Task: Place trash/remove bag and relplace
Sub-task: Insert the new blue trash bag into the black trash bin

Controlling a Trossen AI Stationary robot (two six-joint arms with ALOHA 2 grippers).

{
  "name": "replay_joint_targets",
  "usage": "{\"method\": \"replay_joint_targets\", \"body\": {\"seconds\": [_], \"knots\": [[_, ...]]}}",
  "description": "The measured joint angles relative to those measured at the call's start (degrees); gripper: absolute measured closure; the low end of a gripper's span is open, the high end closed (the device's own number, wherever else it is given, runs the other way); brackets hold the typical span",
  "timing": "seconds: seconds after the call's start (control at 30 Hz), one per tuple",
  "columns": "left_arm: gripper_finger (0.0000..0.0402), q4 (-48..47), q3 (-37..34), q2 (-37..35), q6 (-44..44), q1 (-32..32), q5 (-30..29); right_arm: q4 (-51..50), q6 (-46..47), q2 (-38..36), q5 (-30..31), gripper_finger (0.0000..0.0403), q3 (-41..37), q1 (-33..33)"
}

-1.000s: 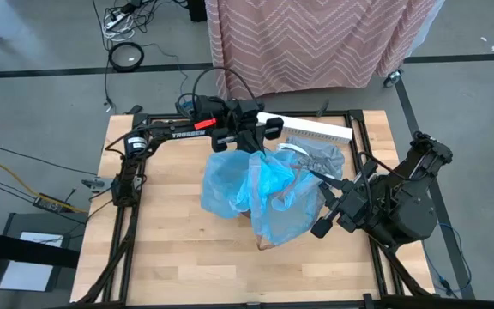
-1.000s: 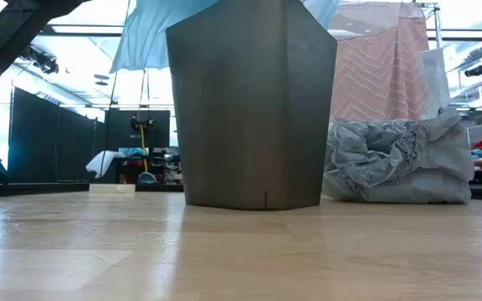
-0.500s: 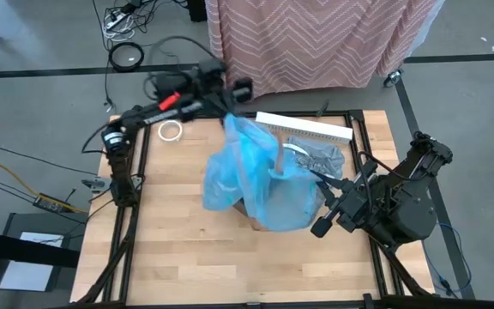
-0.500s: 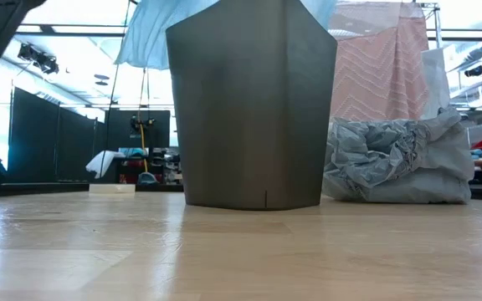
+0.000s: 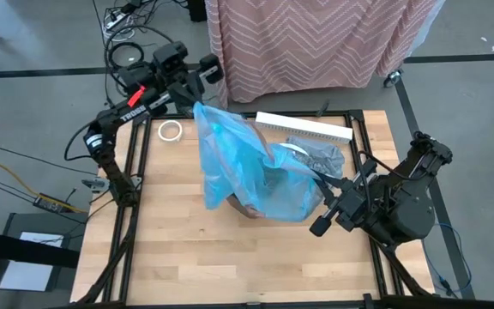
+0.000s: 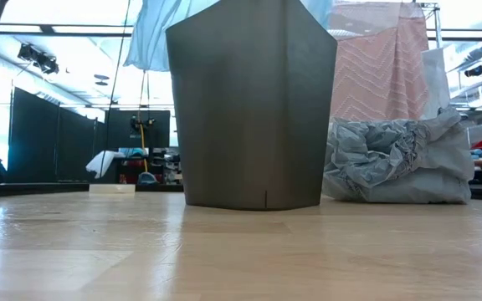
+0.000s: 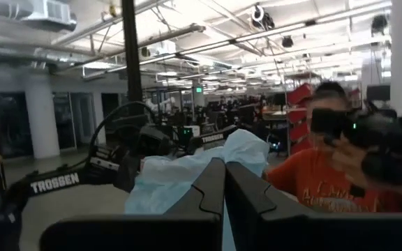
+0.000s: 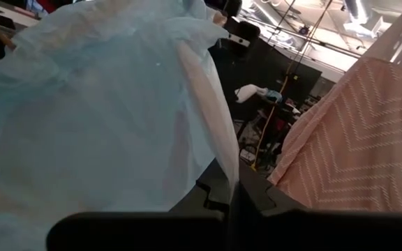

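A bright blue plastic bag [image 5: 251,172] is draped over the dark grey bin [image 6: 252,109] in the middle of the table. My left gripper [image 5: 201,96] is raised over the far left part of the table, shut on the blue bag's far left corner. My right gripper [image 5: 314,177] is raised at the bin's right side, shut on the blue bag's right edge. The grey bag [image 5: 320,159] lies crumpled on the table just behind and to the right of the bin, also seen in the low view [image 6: 400,163]. The trash is out of view. My left gripper pinches a bunched corner of the blue bag [image 7: 218,155] between its two fingers [image 7: 204,192]. The fingers point about level. The corner is lifted well above the bin, and the film runs down from it to the bin. My right gripper pinches the blue bag's edge [image 8: 223,150] between its two shut fingers [image 8: 253,192], which point about level from the table's right side. The film spreads away from the fingers toward the bin, lifted clear of the table.
A white tape roll [image 5: 171,130] lies near the far left corner, below my left arm. A long white box [image 5: 303,127] lies along the far edge. A person in an orange shirt [image 7: 319,178] stands beyond the table. The near half of the table is bare wood [image 5: 230,266].
My left gripper has risen and swung toward the table's far left corner, staying shut on the blue bag. The bag's held corner went up and left with it, and the film is now stretched between the two grippers over the bin. The bin stays put.
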Motion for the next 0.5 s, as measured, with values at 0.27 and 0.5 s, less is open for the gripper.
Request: {"method": "replay_joint_targets", "body": {"seconds": [0.27, 0.5], "knots": [[0.0347, 1.68, -0.05, 0.22, -0.37, -0.29, 0.11, -0.52, 0.57, 0.00, 0.02, 0.0403, 0.00, 0.21], [0.0344, 1.80, -0.34, 0.58, 2.26, -0.73, -1.04, -1.32, 0.59, 0.00, 0.02, 0.0403, 0.00, 0.35]]}}
